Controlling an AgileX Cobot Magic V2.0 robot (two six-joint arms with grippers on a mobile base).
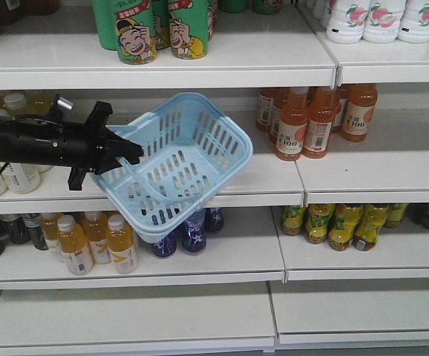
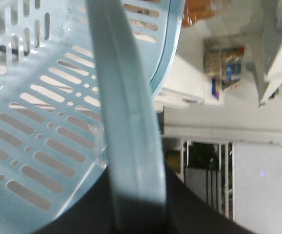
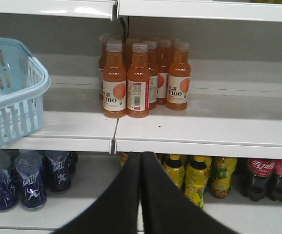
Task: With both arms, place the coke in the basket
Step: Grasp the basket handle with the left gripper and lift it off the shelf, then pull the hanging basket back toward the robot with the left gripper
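Right wrist-mounted view, nearest thing first: the right hand [image 3: 141, 195] fills the bottom middle of the picture. Its two black fingers are pressed flat against each other, with nothing between them. Just behind it is the white front edge of the middle shelf [image 3: 190, 129]. At the left, the light blue basket [image 3: 38, 92] stands out in front of this edge; I cannot tell if it touches the shelf. Further back on the same shelf is a tight group of orange juice bottles [image 3: 138, 83], all upright. On the shelf below are dark blue bottles [image 3: 29, 183] at the left, yellow bottles [image 3: 194, 178] in the middle and dark cola bottles [image 3: 260, 178] with red labels at the far right.

In the left wrist-mounted view a thick blue band, probably the basket's handle [image 2: 129, 126], though the picture is blurred, runs from the top down into the black body of the hand at the bottom edge. The slotted wall of the basket lies behind it.

In the exterior front-facing view the left arm [image 1: 29, 141] reaches in from the left. The left hand [image 1: 129, 152] is closed on the left side of the basket and holds it in the air. The basket is tilted, its opening turned up and toward the camera, and its lowest corner hangs before the lower shelf. Pale orange bottles [image 1: 96, 241] stand below the arm. On the top shelf are green cans [image 1: 136, 33] with a cartoon face and, at the right, white bottles [image 1: 381, 18].
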